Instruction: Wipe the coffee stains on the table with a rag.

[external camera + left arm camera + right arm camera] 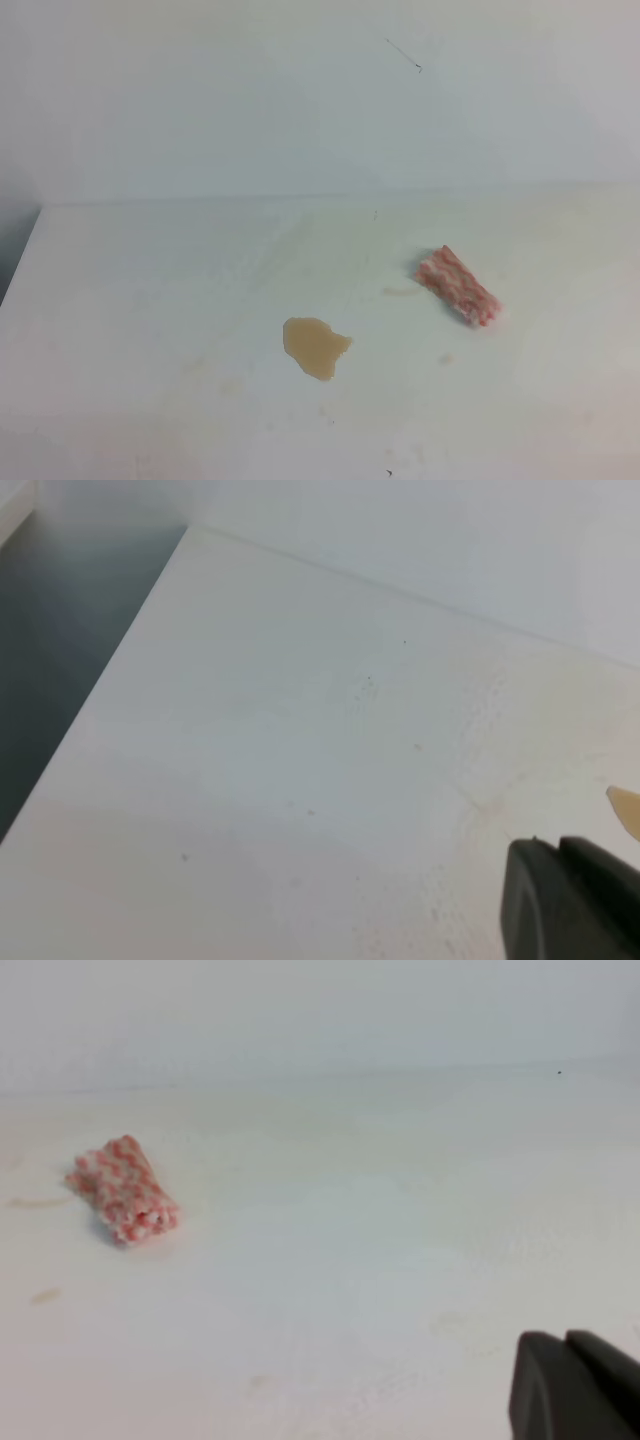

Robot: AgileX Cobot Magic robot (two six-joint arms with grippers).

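Observation:
A tan-brown coffee stain [316, 347] lies on the white table [150, 300] near the front middle, with fainter smears [400, 292] and a speck [446, 358] to its right. The rag [458, 286], a pink-red and white rolled wad, rests right of the blotch, untouched. In the right wrist view the rag [122, 1203] sits far off to the left of my right gripper [565, 1338], whose black fingers are pressed together and hold nothing. My left gripper [558, 845] also looks shut and holds nothing, with a sliver of the stain [625, 805] at that view's right edge. Neither gripper appears in the exterior high view.
The table's left edge [120, 650] drops off to a dark floor. A pale wall [320, 100] rises behind the table's back edge. Faint yellowish marks [45, 1296] dot the surface near the rag.

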